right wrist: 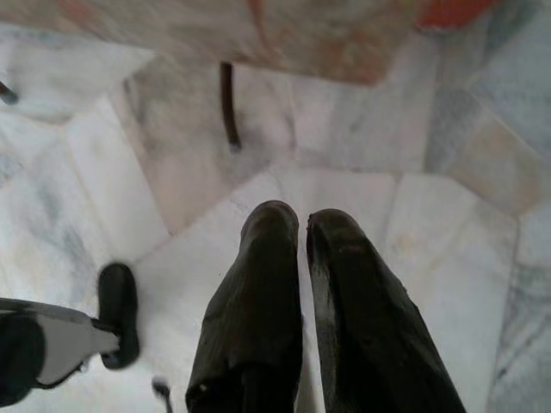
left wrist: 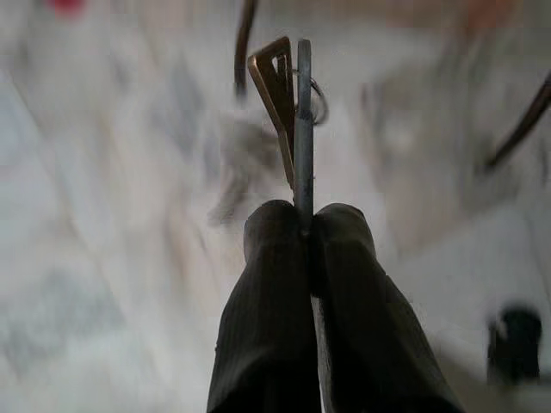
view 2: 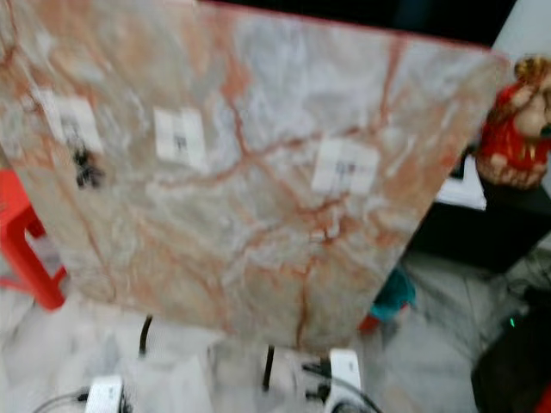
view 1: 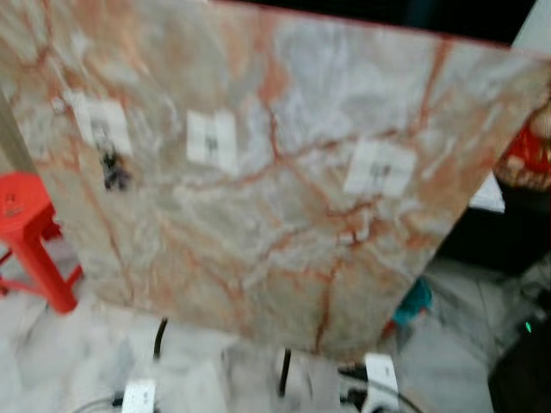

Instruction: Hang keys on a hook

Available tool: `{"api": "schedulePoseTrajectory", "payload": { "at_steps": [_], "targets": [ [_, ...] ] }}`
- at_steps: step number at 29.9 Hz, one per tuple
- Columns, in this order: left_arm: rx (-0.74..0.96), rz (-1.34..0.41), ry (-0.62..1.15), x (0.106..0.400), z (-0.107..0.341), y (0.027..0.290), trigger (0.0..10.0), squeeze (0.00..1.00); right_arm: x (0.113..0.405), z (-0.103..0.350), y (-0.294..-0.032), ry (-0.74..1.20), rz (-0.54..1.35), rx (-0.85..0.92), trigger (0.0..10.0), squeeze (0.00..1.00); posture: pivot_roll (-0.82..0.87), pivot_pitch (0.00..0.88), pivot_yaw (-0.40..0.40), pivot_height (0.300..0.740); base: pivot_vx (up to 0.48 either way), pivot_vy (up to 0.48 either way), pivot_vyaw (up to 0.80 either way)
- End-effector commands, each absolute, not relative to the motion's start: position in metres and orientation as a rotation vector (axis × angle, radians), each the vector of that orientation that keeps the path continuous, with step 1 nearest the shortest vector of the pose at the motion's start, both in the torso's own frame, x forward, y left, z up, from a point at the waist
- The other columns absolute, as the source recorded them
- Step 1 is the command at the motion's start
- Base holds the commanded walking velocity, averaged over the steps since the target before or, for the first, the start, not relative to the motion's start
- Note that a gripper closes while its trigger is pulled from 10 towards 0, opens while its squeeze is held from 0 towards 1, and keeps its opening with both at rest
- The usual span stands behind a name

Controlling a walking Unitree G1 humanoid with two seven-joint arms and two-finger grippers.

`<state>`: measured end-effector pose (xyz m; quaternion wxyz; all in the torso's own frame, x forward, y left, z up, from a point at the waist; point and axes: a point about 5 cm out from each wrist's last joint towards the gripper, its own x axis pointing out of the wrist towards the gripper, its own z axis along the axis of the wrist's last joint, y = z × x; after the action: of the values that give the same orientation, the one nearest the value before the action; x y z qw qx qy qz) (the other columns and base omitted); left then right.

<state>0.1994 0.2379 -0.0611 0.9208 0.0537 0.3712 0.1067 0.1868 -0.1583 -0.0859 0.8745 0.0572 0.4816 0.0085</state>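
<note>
A tall marble-patterned board point(view 1: 284, 198) stands before me, blurred. It carries three white hook plates: left point(view 1: 105, 123), middle point(view 1: 212, 139) and right point(view 1: 380, 168). A small dark object point(view 1: 113, 169) hangs under the left plate; I cannot make out what it is. In the left wrist view my left gripper point(left wrist: 304, 225) is shut on a bunch of keys point(left wrist: 288, 112), a brass key and a grey one on a ring, held low over the marble floor. My right gripper point(right wrist: 303, 225) is shut with nothing in it, also low, near one black leg point(right wrist: 226, 103) of the board.
A red stool point(view 1: 30, 232) stands left of the board. At the right a red figurine point(view 2: 516, 120) sits on a dark stand point(view 2: 499, 232), with a teal object point(view 1: 413, 303) on the floor behind the board's corner. Thin black legs point(view 1: 159, 337) hold the board up.
</note>
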Motion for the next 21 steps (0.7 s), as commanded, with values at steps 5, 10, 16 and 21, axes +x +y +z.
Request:
{"api": "schedulePoseTrajectory", "payload": {
  "at_steps": [5,10,16,21],
  "targets": [
    [0.206,0.205,0.433,0.251,-0.010,0.238,10.0,0.00,0.189,-0.084,-0.159,0.997,0.018,0.117,10.0,0.00,0.08,0.000,-0.100,0.740,0.000,0.000,0.00],
    [0.247,0.231,0.222,0.271,0.033,0.235,10.0,0.00,0.190,-0.084,-0.160,0.995,0.022,0.113,10.0,0.00,0.09,0.000,-0.104,0.740,0.000,0.000,0.00],
    [0.246,0.166,0.109,0.278,0.058,0.226,10.0,0.00,0.190,-0.084,-0.160,0.991,0.024,0.111,10.0,0.00,0.09,0.000,-0.106,0.740,0.000,0.000,0.00],
    [0.260,0.132,0.064,0.281,0.074,0.220,10.0,0.00,0.191,-0.084,-0.159,0.986,0.021,0.117,10.0,0.00,0.09,0.000,-0.101,0.740,0.000,0.000,0.00]
  ]
}}
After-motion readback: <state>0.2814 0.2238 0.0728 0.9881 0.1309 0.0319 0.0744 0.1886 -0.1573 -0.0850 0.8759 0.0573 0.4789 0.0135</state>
